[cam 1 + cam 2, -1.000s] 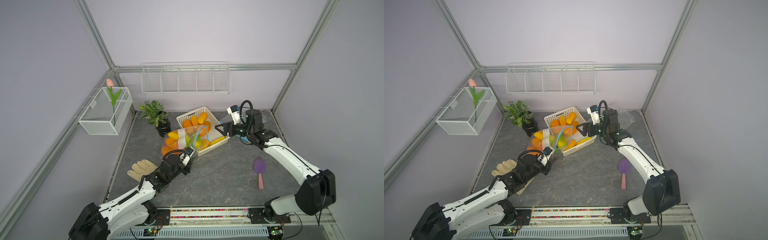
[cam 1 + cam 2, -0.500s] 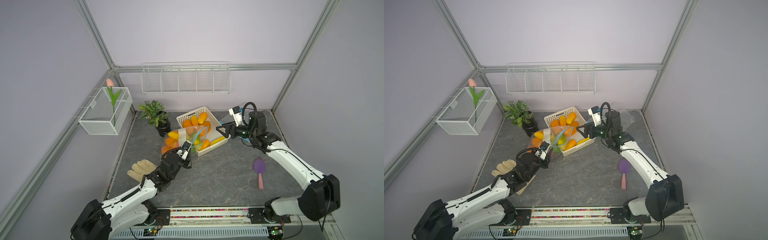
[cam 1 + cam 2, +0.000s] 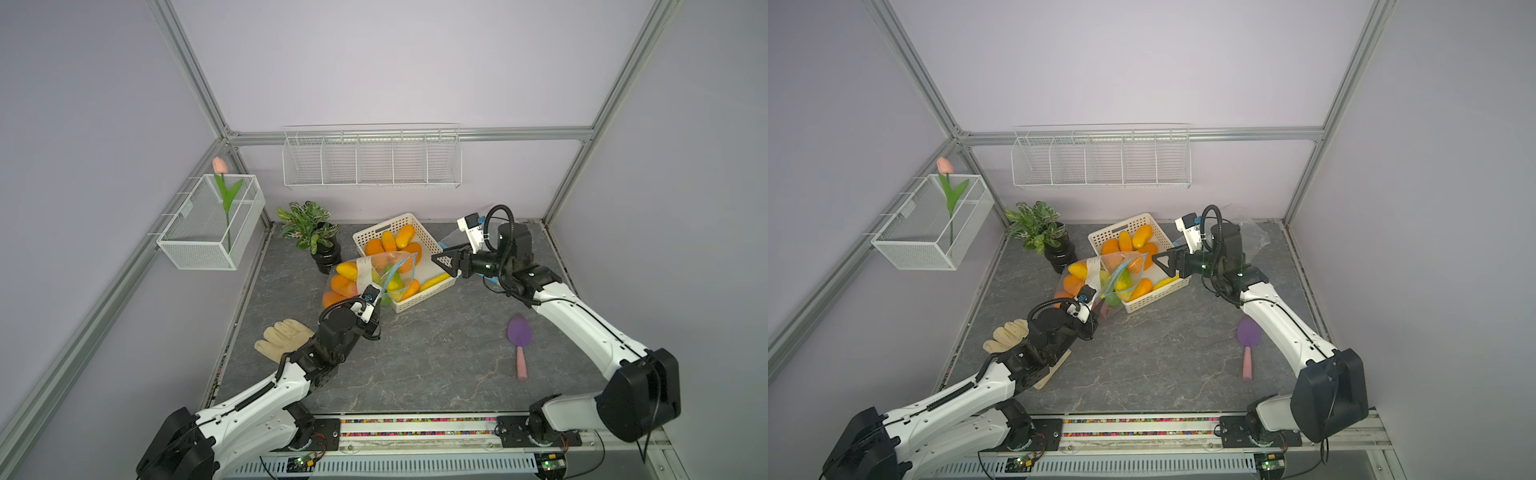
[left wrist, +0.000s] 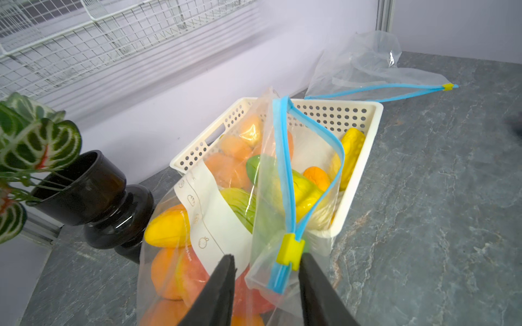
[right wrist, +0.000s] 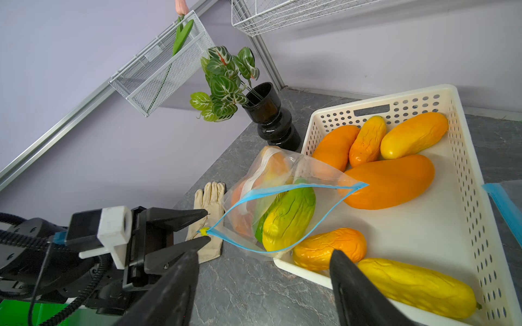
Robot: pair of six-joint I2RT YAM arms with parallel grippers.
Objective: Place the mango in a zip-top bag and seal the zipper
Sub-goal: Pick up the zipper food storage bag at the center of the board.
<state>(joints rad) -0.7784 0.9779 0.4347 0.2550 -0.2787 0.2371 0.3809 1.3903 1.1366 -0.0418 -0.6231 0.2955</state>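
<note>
1. Grey marbled tabletop [image 3: 436,365]: we see a white perforated basket [image 3: 419,297] holding loose mangoes [image 5: 389,182].
2. Resting against the basket, the blue-zippered zip-top bag [image 3: 365,274] holds several mangoes, with a green-yellow mango [image 5: 288,217] at its gaping mouth.
3. Our left gripper [image 4: 267,255], jaws apart, straddles the yellow slider [image 4: 289,249]. The right gripper [image 5: 263,251] hovers spread wide at the basket's edge, holding nothing.

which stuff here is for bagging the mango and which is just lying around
Job: zip-top bag, its yellow slider, mangoes, basket, left gripper, right gripper.
Lying about: glove, purple trowel, potted plant, tulip, spare bag.
</note>
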